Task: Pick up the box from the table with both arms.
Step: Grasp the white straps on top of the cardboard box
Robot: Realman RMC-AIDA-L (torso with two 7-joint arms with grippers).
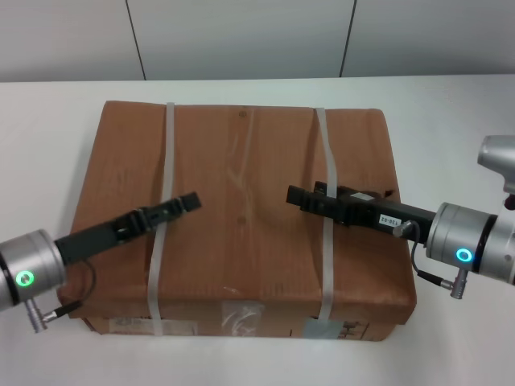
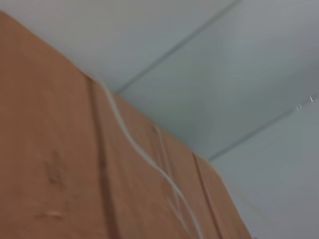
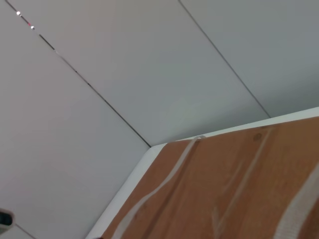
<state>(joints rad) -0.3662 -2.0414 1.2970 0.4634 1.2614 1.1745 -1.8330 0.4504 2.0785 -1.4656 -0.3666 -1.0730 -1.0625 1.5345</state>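
The box [image 1: 241, 177] is a large flat brown carton lying on the white table [image 1: 48, 161], with two whitish straps [image 1: 167, 161] running front to back and a grey label [image 1: 241, 315] on its near side. My left gripper [image 1: 189, 201] reaches in from the left and hovers over the box top beside the left strap. My right gripper [image 1: 294, 195] reaches in from the right over the right strap [image 1: 326, 161]. The two tips point at each other across the middle of the lid. The box top also shows in the left wrist view [image 2: 50, 149] and in the right wrist view [image 3: 239, 189].
A pale panelled wall [image 1: 241, 32] rises behind the table's far edge. White tabletop [image 1: 451, 145] lies open on both sides of the box and in a narrow strip in front of it.
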